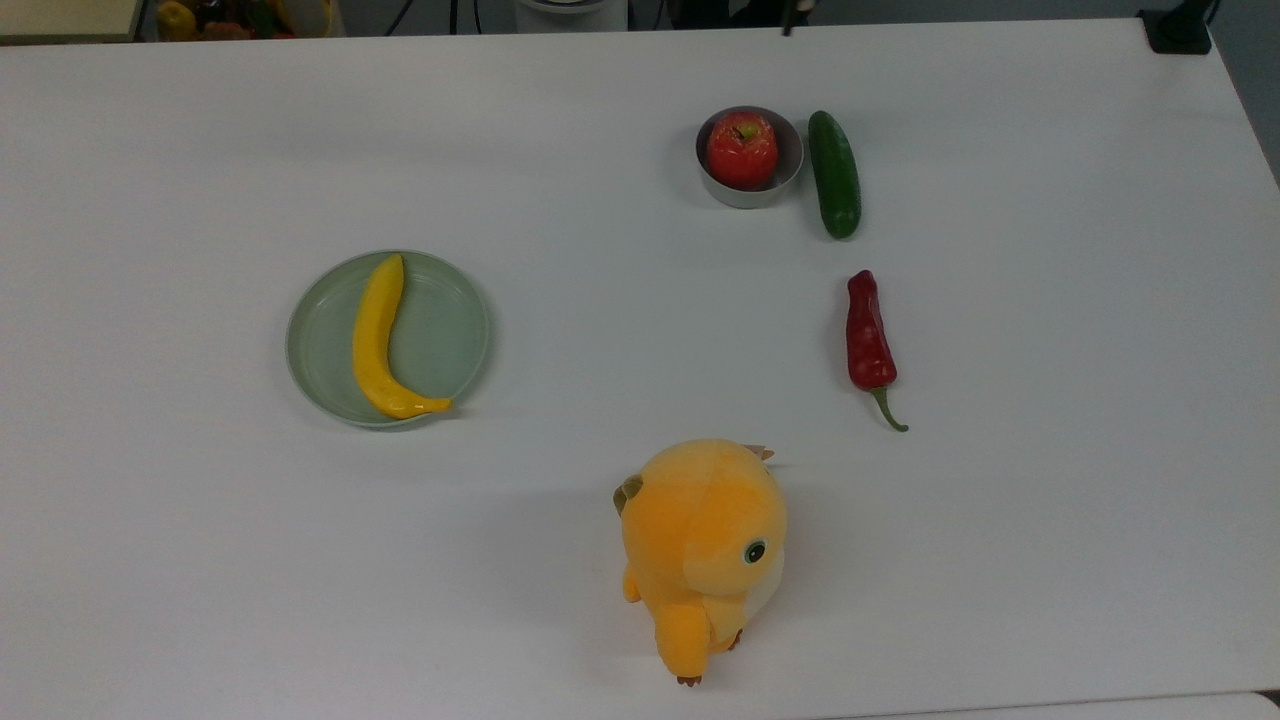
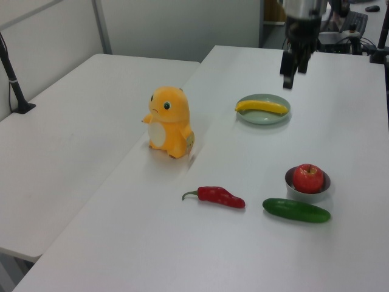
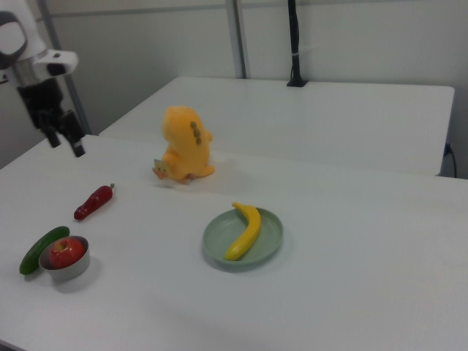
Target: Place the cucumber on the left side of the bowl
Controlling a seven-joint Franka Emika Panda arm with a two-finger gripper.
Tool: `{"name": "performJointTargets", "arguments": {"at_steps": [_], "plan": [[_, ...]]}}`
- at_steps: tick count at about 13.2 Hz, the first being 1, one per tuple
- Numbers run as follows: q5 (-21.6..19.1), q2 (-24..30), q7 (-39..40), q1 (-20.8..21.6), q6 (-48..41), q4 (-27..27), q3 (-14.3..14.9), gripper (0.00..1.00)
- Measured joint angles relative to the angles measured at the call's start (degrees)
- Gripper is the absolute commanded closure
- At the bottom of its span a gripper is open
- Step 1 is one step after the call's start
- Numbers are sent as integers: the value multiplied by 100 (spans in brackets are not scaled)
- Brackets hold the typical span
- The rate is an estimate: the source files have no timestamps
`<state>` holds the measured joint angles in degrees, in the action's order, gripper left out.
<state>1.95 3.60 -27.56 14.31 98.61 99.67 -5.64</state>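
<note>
The dark green cucumber [image 1: 835, 175] lies flat on the white table, close against the top view's right side of the small grey metal bowl [image 1: 745, 198], which holds a red apple [image 1: 742, 150]. In the left view the cucumber [image 2: 296, 210] lies in front of the bowl [image 2: 307, 197]. In the right view the cucumber [image 3: 40, 248] lies at the bowl's [image 3: 66, 272] left. My gripper [image 2: 292, 63] hangs open and empty high above the table, well away from both. The right view shows the gripper [image 3: 63, 142] up above the chili.
A red chili [image 1: 868, 335] lies near the cucumber. A pale green plate [image 1: 440, 330] carries a yellow banana [image 1: 378, 340]. An orange plush toy [image 1: 705, 550] stands near the table's front edge in the top view. A second white table [image 2: 67, 134] adjoins this one.
</note>
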Motion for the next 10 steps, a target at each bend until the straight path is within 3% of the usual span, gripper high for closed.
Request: {"name": "performJointTargets", "arguments": {"at_steps": [2, 4, 7, 10], "plan": [[-154, 56, 647, -7, -30, -80, 667, 0], [-178, 48, 1315, -69, -31, -80, 1090, 0], [-219, 36, 2124, -195, 99, -80, 1364, 0], [-348, 31, 2511, -222, 216, -80, 1376, 0]]}}
